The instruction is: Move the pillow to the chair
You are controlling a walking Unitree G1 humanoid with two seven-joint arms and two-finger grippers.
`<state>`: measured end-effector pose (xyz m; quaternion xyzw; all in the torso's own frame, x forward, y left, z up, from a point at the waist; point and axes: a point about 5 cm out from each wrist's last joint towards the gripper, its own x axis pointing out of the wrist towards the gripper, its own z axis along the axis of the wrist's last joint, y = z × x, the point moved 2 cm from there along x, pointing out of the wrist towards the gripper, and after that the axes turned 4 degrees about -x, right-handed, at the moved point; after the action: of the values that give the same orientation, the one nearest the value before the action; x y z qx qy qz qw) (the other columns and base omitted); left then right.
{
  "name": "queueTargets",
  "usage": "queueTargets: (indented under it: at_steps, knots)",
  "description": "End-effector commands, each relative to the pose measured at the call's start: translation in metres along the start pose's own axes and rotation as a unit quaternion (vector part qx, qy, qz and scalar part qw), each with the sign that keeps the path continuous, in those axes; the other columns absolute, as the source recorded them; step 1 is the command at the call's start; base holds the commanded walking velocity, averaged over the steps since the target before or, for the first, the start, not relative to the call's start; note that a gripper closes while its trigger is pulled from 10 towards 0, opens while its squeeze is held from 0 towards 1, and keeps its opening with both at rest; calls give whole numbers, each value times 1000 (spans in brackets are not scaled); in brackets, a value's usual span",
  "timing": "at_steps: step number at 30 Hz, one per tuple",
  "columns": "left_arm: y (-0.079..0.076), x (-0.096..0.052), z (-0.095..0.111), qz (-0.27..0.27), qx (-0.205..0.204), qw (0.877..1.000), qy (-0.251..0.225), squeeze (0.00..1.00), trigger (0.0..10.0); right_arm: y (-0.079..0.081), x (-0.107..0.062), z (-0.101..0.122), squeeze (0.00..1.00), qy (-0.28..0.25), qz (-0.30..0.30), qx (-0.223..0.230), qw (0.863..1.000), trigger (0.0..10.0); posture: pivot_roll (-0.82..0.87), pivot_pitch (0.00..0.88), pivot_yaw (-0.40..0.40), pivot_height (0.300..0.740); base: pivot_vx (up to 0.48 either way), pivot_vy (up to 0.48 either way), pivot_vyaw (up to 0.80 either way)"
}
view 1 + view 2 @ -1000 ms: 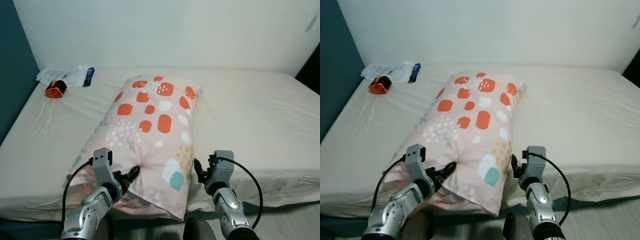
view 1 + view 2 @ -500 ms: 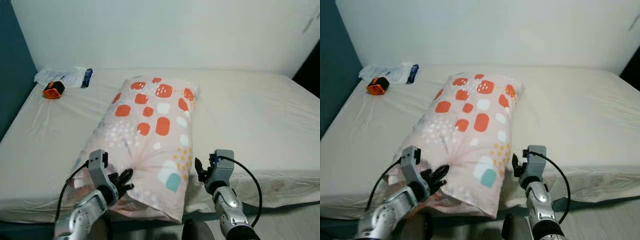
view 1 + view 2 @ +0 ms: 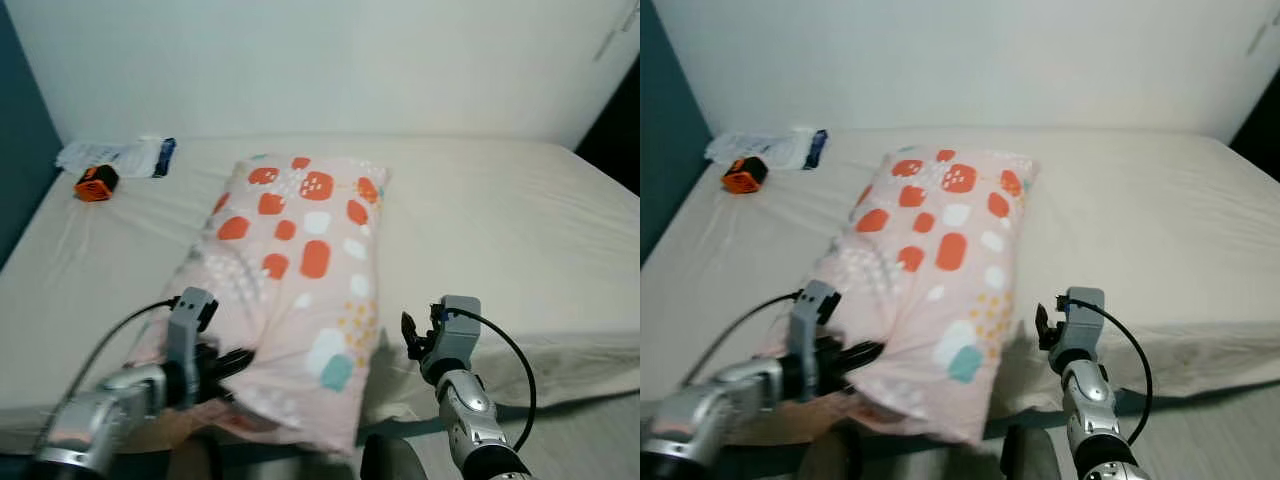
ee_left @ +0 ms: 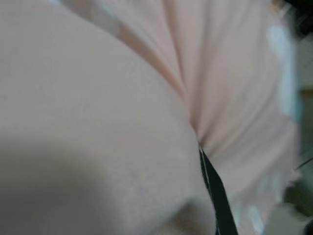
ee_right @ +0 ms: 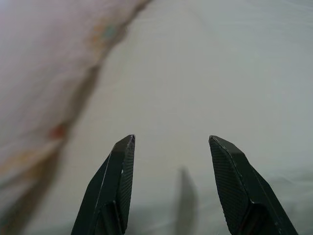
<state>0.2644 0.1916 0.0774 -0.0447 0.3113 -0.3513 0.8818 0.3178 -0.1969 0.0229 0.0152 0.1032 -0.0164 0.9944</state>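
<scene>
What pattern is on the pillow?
Pale pink pillow with orange, white and teal blotches; clearest in the left eye view.

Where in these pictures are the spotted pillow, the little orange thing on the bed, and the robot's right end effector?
pillow (image 3: 300,250), left eye view, on its patterned top face.
orange thing (image 3: 96,183), left eye view, on its body near the bed's far left corner.
right end effector (image 5: 168,181), right wrist view, midway between its two black fingertips.

Bed with cream sheet spans mid-frame; plain white wall above; dark teal wall at left edge.
</scene>
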Motion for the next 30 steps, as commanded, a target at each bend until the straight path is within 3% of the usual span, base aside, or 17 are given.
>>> queueTargets:
  at_steps: [1, 6, 10, 12, 13, 14, 15, 16, 17, 19, 21, 24, 26, 27, 28, 29, 30]
  knots:
    - [0, -3, -9, -5, 35, 999, 36, 0, 0, -3, -1, -2, 0, 1, -9, 7, 1000, 10000, 124, 6, -117, 561, 0, 0, 0]
    - [60, -48, 0, 151, 156, 969, 117, 0, 0, -6, -1, -2, 0, 0, -14, 8, 1000, 10000, 126, 4, -117, 561, 0, 0, 0]
    - [76, -61, 11, 200, 181, 955, 119, 0, 0, -6, -1, -2, 0, 0, -15, 7, 1000, 10000, 128, 5, -117, 561, 0, 0, 0]
    - [91, -74, 23, 259, 213, 935, 117, 0, 0, -7, -1, -1, 0, 0, -16, 7, 1000, 10000, 128, 5, -117, 561, 0, 0, 0]
    - [104, -86, 37, 317, 242, 911, 104, 0, 0, -7, 0, -1, 0, -1, -16, 7, 1000, 10000, 131, 6, -118, 561, 0, 0, 0]
    - [104, -86, 37, 317, 242, 911, 104, 0, 0, -7, 0, -1, 0, -1, -16, 7, 1000, 10000, 131, 6, -118, 561, 0, 0, 0]
    - [123, -104, 59, 419, 308, 849, 96, 0, 0, -6, 1, 1, 0, -2, -16, 8, 1000, 10000, 127, 7, -118, 561, 0, 0, 0]
    - [123, -104, 59, 419, 308, 849, 96, 0, 0, -6, 1, 1, 0, -2, -16, 8, 1000, 10000, 127, 7, -118, 561, 0, 0, 0]
    - [127, -109, 63, 442, 329, 829, 97, 0, 0, -6, 1, 1, 0, -3, -16, 8, 1000, 10000, 127, 7, -118, 561, 0, 0, 0]
    - [127, -109, 63, 442, 329, 829, 97, 0, 0, -6, 1, 1, 0, -3, -16, 8, 1000, 10000, 127, 7, -118, 561, 0, 0, 0]
    - [131, -112, 72, 479, 375, 787, 100, 0, 0, -6, 2, 2, 0, -4, -16, 9, 1000, 10000, 126, 7, -119, 561, 0, 0, 0]
    - [129, -107, 79, 486, 391, 778, 81, 0, 0, -6, 2, 3, 0, -4, -16, 9, 1000, 10000, 126, 6, -120, 561, 0, 0, 0]
    - [118, -77, 83, 450, 351, 821, 9, 0, 0, -5, 4, 5, 0, -6, -15, 8, 1000, 10000, 123, 6, -117, 561, 0, 0, 0]
    - [118, -77, 83, 450, 351, 821, 9, 0, 0, -5, 4, 5, 0, -6, -15, 8, 1000, 10000, 123, 6, -117, 561, 0, 0, 0]
    - [113, -62, 77, 422, 314, 850, -16, 0, 0, -4, 5, 6, 0, -7, -13, 9, 1000, 10000, 119, 6, -112, 561, 0, 0, 0]
    - [113, -62, 77, 422, 314, 850, -16, 0, 0, -4, 5, 6, 0, -7, -13, 9, 1000, 10000, 119, 6, -112, 561, 0, 0, 0]
    - [109, -52, 71, 401, 289, 869, -27, 0, 0, -3, 6, 7, 0, -8, -12, 9, 1000, 10000, 118, 7, -111, 561, 0, 0, 0]
